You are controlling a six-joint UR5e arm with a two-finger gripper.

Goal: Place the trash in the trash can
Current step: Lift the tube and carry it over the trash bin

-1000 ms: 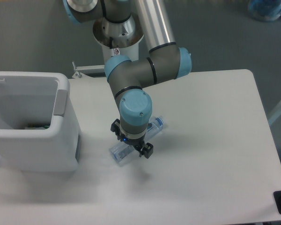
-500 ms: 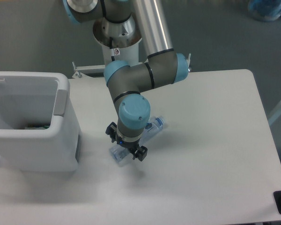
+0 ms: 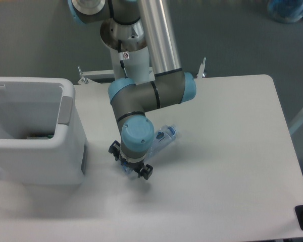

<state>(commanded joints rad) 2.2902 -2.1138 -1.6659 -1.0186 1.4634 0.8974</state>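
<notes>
camera view: the clear plastic bottle is straddled by the gripper beside the white trash can; finger state cannot be told.

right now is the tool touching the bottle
Cannot tell. The one camera view looks down on the tool over the bottle; the wrist hides its fingertips, so neither contact nor gap shows.
</notes>
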